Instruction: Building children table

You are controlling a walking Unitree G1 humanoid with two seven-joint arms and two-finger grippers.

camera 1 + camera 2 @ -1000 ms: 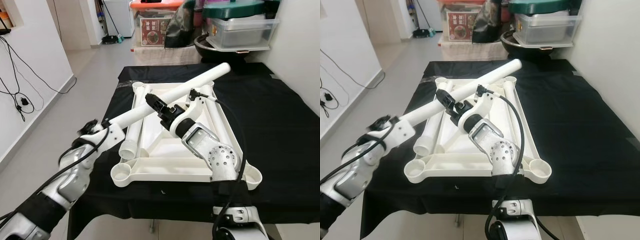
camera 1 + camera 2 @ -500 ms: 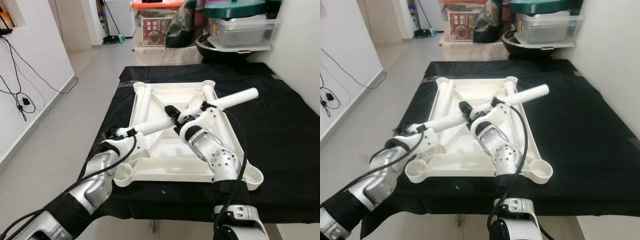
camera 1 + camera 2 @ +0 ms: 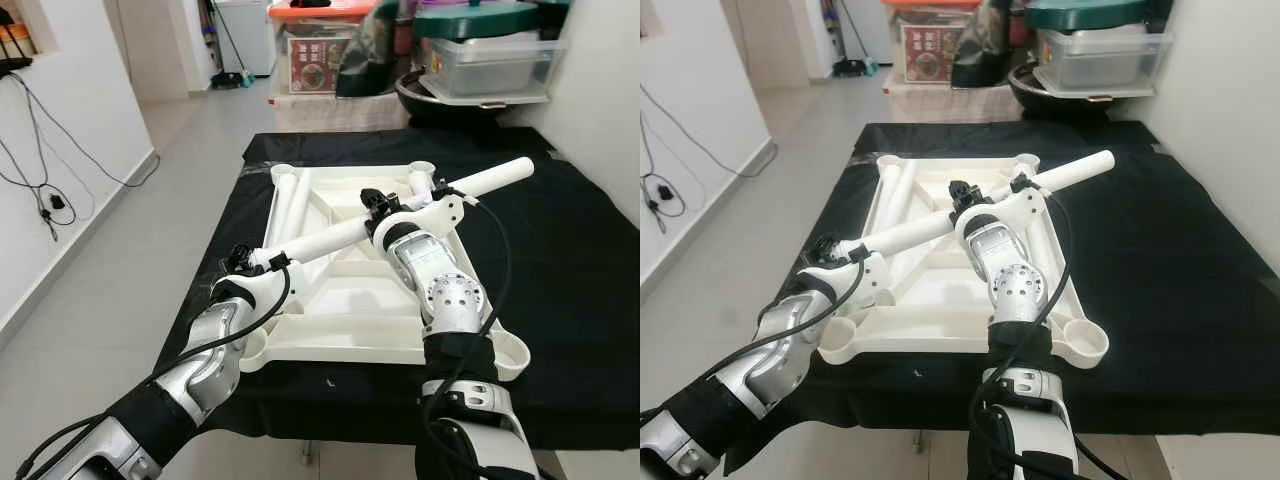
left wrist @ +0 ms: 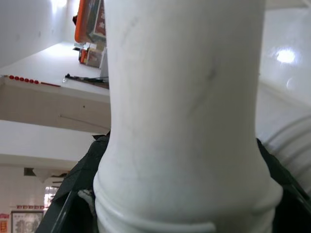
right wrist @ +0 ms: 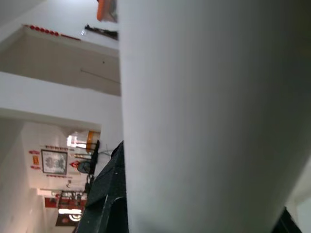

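A white plastic table top [image 3: 340, 352] lies upside down on a black-draped table, with a round socket at each corner. One long white leg tube [image 3: 320, 236] hangs slanted above it, from the front left to the far right. My left gripper [image 3: 246, 260] is shut on its threaded lower end, above the front-left socket [image 3: 250, 346]. My right gripper [image 3: 374, 203] is shut on the tube's middle. In the left wrist view the tube [image 4: 184, 121] runs between black fingers [image 4: 80, 189]. A second leg [image 3: 286, 198] lies inside the top along its left side.
Black cloth [image 3: 560, 260] covers the table around the top. Behind the table stand storage boxes [image 3: 490, 60] and a dark pan [image 3: 420, 95]. A white wall rises on the right. Grey floor lies to the left, with cables on the wall beyond it.
The held leg has swung flatter and its far end has gone right. My left gripper has come in over the front-left corner, and my right gripper has shifted back and right along with the tube.
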